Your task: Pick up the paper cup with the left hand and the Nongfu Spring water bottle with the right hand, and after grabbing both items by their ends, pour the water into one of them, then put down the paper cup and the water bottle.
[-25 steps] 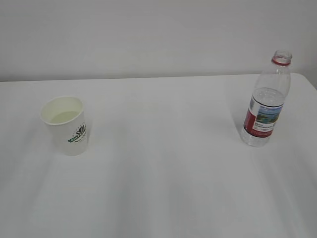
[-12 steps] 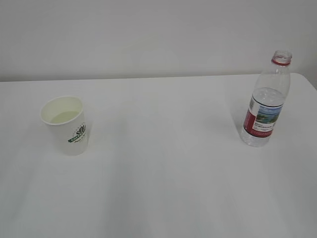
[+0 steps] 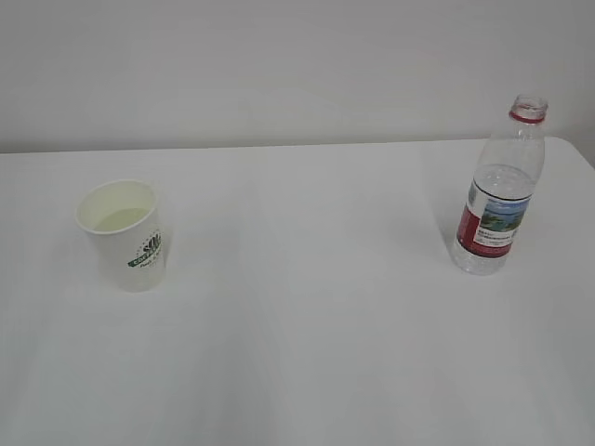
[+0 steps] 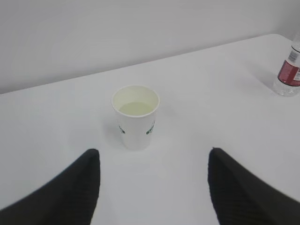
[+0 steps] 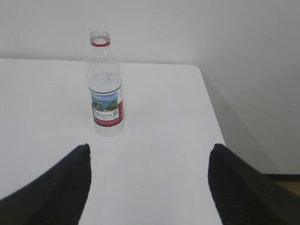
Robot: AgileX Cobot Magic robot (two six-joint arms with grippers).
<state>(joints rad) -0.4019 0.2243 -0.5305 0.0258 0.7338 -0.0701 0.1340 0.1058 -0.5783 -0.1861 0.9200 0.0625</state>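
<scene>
We are holding both sets of fingers wide and empty, the left hand (image 4: 152, 187) facing the water-filled paper cup (image 3: 124, 234) standing left on the tabletop (image 3: 307, 307), the right hand (image 5: 147, 187) facing the uncapped Nongfu Spring water bottle (image 3: 500, 190) upright far right, apparently set apart so neither obstructs the other.

Cup logo (image 3: 146, 252) illegible; bottle (image 4: 289, 71) cropped

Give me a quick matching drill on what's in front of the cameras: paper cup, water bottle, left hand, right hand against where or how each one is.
Column 1:
1. paper cup
2. Nongfu Spring water bottle
3. left hand
4. right hand

Column 2:
a. open, facing the bottle, holding nothing
b. upright on the table's left, pale liquid inside
c. open, facing the cup, holding nothing
d. upright on the table's right, uncapped, partly full

Pairs: 1-b, 2-d, 3-c, 4-a
</scene>
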